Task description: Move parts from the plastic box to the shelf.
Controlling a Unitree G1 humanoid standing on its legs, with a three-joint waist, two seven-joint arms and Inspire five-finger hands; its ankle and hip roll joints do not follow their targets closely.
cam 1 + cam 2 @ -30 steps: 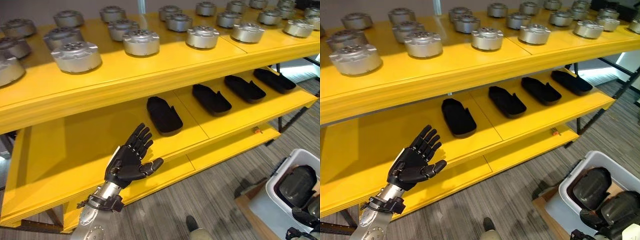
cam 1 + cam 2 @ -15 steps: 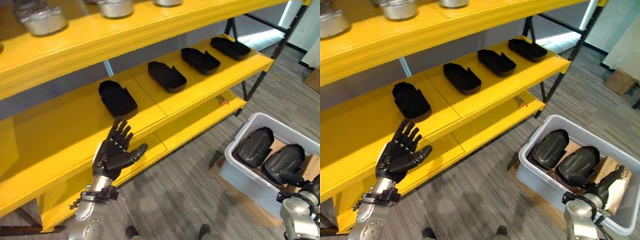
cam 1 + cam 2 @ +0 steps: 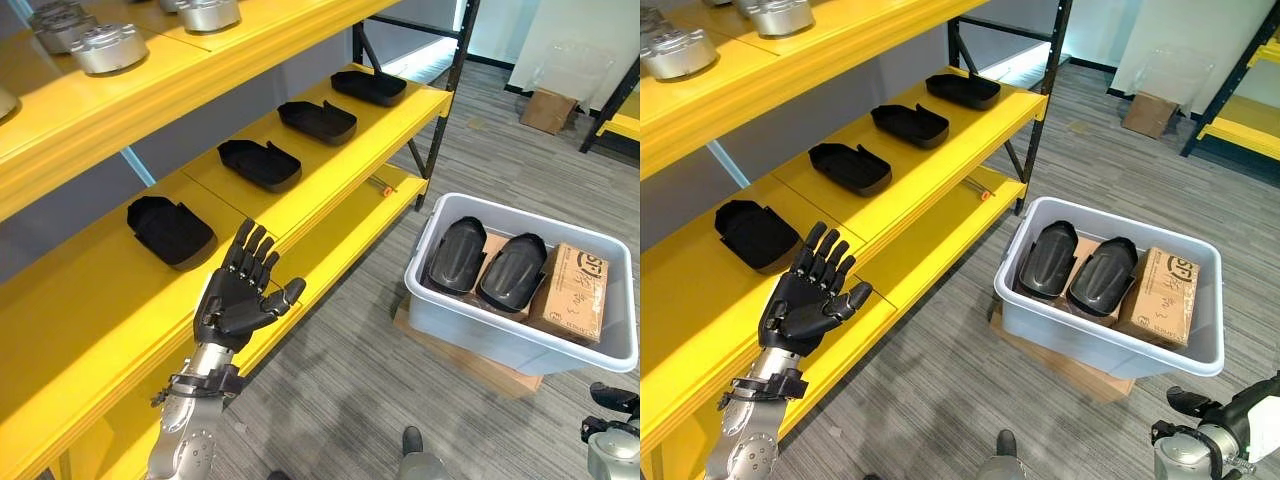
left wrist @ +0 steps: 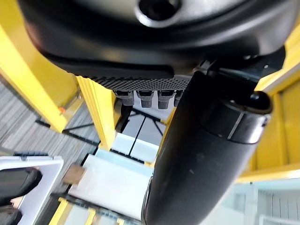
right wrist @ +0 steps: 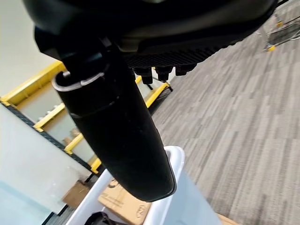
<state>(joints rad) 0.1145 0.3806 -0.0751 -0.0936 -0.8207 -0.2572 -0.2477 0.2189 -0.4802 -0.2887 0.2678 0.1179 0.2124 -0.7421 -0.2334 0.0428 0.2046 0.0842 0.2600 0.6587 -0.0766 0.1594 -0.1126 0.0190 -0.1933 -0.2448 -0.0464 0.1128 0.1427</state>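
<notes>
A pale grey plastic box [image 3: 500,340] stands on the floor to the right of the yellow shelf [image 3: 330,160]. Two dark curved parts [image 3: 458,255] [image 3: 512,272] lie in it side by side, next to a cardboard carton [image 3: 570,292]. My left hand [image 3: 245,295] is raised in front of the middle shelf board, open, palm sideways, and holds nothing. My right hand [image 3: 1188,402] shows low at the right, on the near side of the box and apart from it. In the right wrist view its thumb [image 5: 117,131] is straight and it holds nothing.
Several black shell-shaped parts [image 3: 260,163] lie in a row on the middle shelf board. Silver round parts [image 3: 108,47] stand on the top board. The box rests on a flat cardboard sheet [image 3: 470,365]. Another carton [image 3: 548,110] and a second yellow rack [image 3: 620,110] stand far right.
The camera has swung right, so the whole plastic box has come into view. My left hand stays raised and open. My right hand has moved clear of the box to the lower right.
</notes>
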